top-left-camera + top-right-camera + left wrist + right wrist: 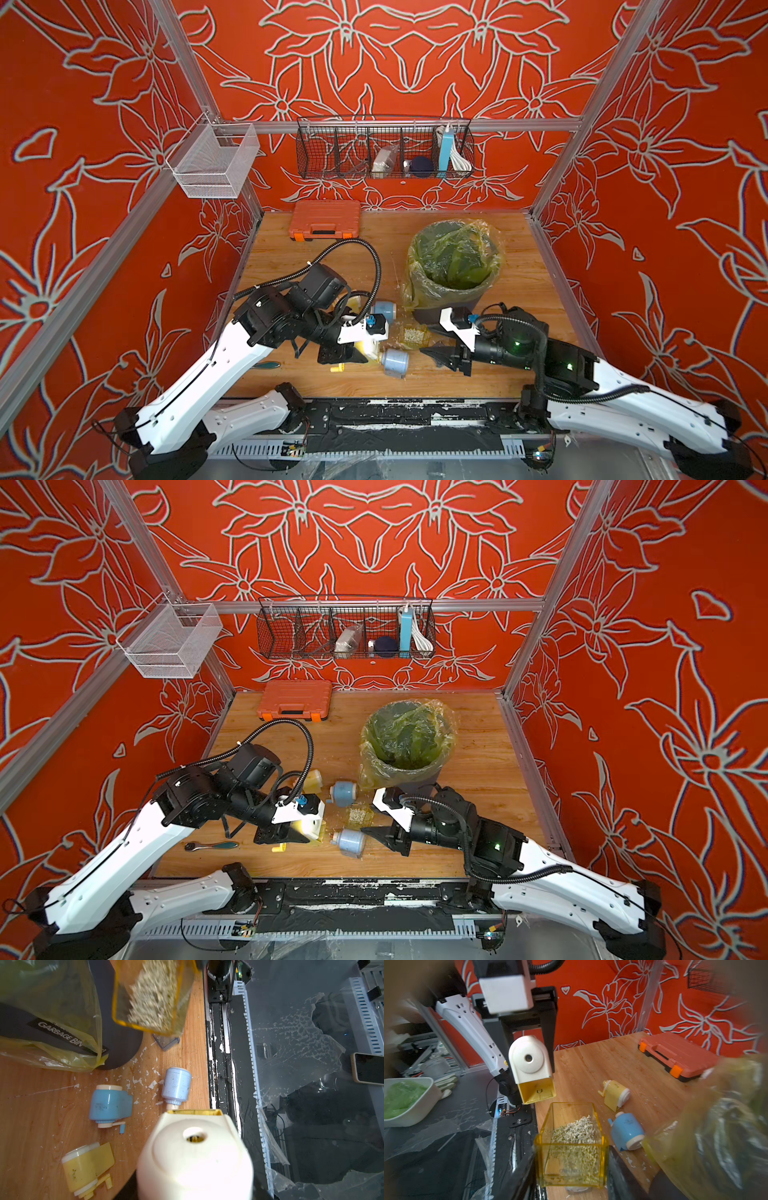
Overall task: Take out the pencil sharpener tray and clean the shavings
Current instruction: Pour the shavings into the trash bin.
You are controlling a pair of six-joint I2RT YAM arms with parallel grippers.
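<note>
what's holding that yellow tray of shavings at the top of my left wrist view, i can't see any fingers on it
Observer: The right gripper. The right wrist view shows one of its fingers on each side of the clear yellow tray.
Operator: is it tipped yet
Observer: No. In both top views its open top faces up, with the shavings heaped inside.
Operator: over the bin?
Observer: Not yet. In a top view the tray is beside the base of the garbage bin, not over its opening.
</note>
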